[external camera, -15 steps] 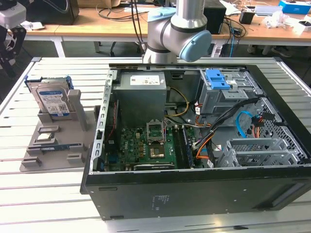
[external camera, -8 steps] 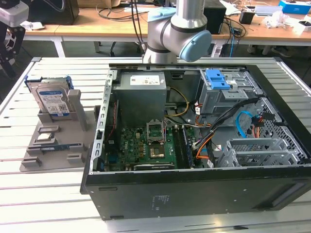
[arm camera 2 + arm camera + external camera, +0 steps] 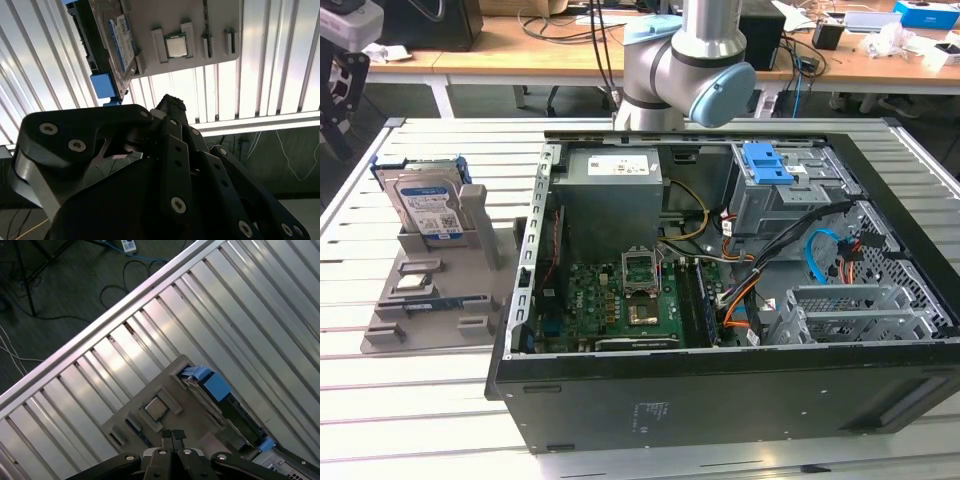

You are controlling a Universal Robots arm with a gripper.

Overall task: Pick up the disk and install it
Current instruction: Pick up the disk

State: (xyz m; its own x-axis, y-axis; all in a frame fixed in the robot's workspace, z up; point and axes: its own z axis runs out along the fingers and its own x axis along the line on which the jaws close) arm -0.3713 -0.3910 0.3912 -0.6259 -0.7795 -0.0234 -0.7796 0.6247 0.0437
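The flat silver-grey metal hard drive with the blue-and-white label and blue plastic bracket (image 3: 428,205) stands on edge, leaning back a little, in a slot at the far end of a grey plastic fixture plate (image 3: 430,310). This puts it at the exterior view's left, well apart from the computer. In both wrist views the disk (image 3: 117,40) (image 3: 215,387) sits in that same slot, with nothing touching it.

Nearer along the plate, a small square silver processor chip (image 3: 412,282) lies flat in its own recess. The plate rests on a table of ribbed aluminium slats (image 3: 420,420).

Just beside the plate lies an open black desktop computer case (image 3: 720,400), with its green board and cables exposed. A blue plastic latch (image 3: 770,162) tops a grey metal cage inside.

The silver-and-pale-blue robot arm (image 3: 690,60) rises behind the case. In the first wrist view the black gripper (image 3: 172,434) hangs above the plate near the chip, its fingertips pressed together and holding nothing.
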